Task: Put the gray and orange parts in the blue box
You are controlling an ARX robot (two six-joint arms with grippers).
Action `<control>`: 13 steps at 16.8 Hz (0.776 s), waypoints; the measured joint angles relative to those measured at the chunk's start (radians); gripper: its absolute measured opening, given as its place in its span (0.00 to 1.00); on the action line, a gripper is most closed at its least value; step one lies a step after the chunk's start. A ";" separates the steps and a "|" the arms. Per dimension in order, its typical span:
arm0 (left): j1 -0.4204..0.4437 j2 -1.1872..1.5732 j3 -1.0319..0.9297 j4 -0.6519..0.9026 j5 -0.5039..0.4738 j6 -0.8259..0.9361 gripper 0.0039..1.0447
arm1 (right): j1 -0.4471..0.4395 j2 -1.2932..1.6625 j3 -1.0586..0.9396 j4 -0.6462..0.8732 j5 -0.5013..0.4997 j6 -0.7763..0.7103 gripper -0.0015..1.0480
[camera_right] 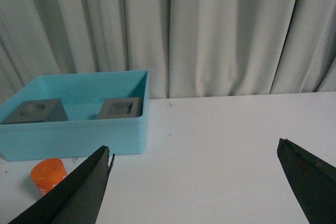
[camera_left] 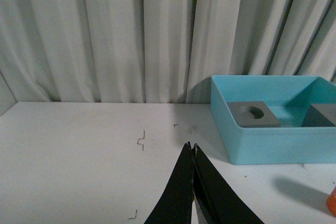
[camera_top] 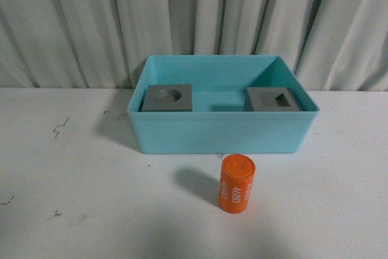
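Dim, flat light, soft shadows left of blue box (camera_top: 221, 134) and orange cylinder (camera_top: 236, 183), mild grain

A pale grey-white curtain (camera_top: 194, 16) hangs in deep vertical folds across the whole back. Before it lies a white table (camera_top: 73, 198), matte and softly lit, with a few small dark marks (camera_top: 60, 127) on its left part.

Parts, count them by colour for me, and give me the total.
Gray cubes: 2, the round-recess cube and the rectangular-recess cube, both in the blue box.
Orange cylinder: 1, standing outside the box.
Total: 3 parts.
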 joint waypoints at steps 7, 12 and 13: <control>0.001 -0.166 0.001 -0.179 -0.001 0.000 0.40 | 0.000 0.000 0.000 0.000 0.000 0.000 0.94; 0.001 -0.166 0.001 -0.182 -0.001 0.001 0.96 | -0.121 0.590 0.263 -0.024 -0.083 0.067 0.94; 0.001 -0.166 0.001 -0.181 0.000 0.001 0.93 | -0.088 0.719 0.337 0.080 -0.154 0.045 0.94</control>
